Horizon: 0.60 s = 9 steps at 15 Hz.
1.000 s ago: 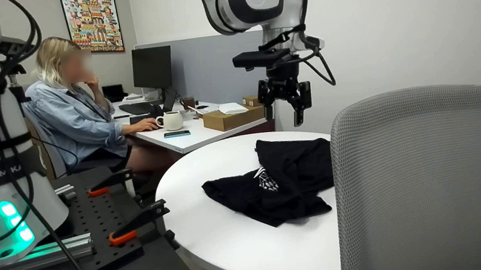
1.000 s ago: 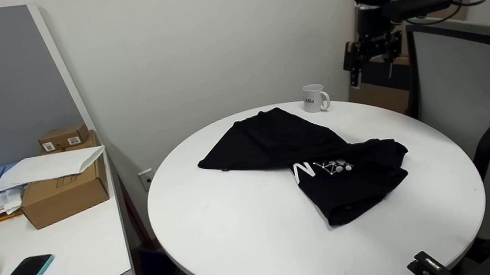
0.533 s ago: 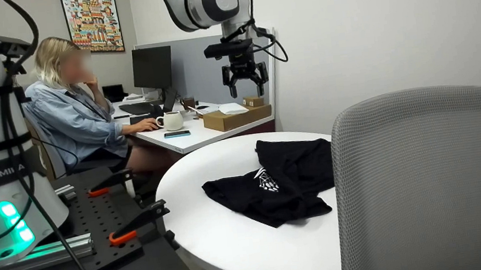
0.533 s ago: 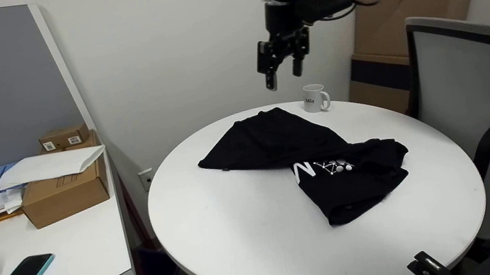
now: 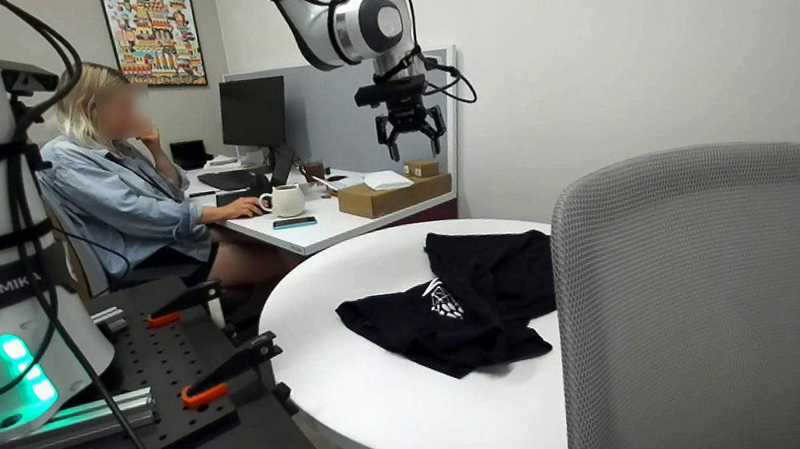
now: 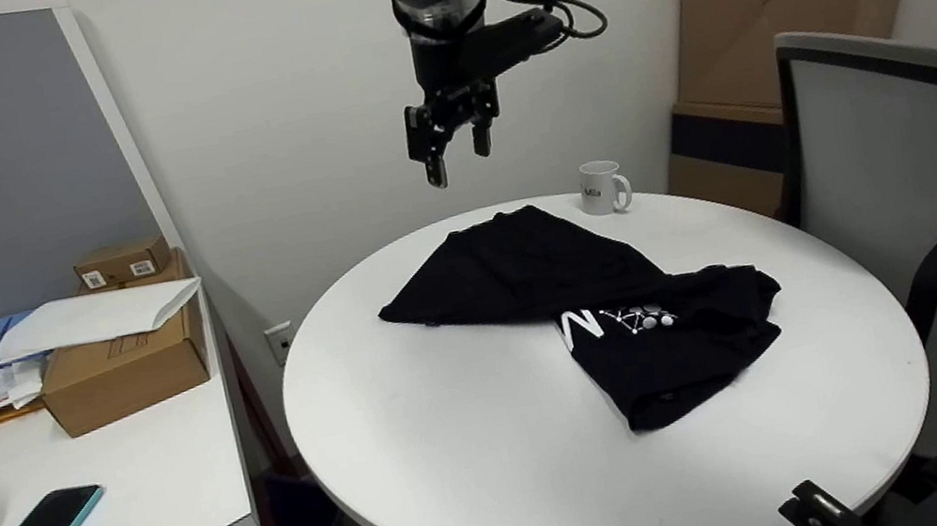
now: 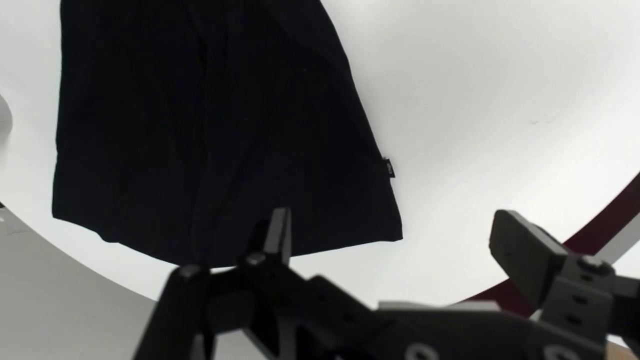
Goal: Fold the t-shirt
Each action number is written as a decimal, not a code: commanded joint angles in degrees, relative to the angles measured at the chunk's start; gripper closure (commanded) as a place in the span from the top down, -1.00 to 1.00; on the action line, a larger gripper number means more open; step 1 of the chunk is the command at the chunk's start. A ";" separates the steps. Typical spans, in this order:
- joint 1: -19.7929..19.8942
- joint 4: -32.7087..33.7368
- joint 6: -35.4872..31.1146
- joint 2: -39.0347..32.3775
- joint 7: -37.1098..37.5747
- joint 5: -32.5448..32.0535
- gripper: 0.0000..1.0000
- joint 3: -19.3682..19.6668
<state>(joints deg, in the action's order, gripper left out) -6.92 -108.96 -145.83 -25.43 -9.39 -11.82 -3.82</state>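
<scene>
Left, in an exterior view: carton [image 6: 130, 372] on the side desk [image 6: 153, 482], off the folding surface, presumably out of the way

Next: gripper [image 6: 459, 160] above the far left part of the round table [image 6: 462, 454], jaws well apart, grasping nothing; the spread suggests readiness to pinch cloth

Below it, apart: t-shirt [image 6: 567, 280] on the table, hem [image 6: 444, 259] far left, white print [image 6: 626, 321] near right; body crossed over mid-length, cannot tell whether a meant fold or a twist; wrist view: one fingertip [image 7: 278, 232] overlaps the hem edge, the other shows against tabletop beside the cloth, so a hem corner is the likely target

Right: mug [image 6: 599, 189] by the far rim, apart from the cloth, perhaps to leave room; chair [image 6: 890, 164] just beside the table
</scene>
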 commanded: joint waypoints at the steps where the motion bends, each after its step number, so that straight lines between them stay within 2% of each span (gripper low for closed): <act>1: -1.70 12.41 4.21 -9.42 0.64 -2.16 1.00 0.99; 9: -5.49 32.01 13.30 -24.22 -0.01 -3.88 1.00 1.58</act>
<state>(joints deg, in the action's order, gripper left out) -9.90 -86.82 -137.15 -43.61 -9.42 -13.82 -3.16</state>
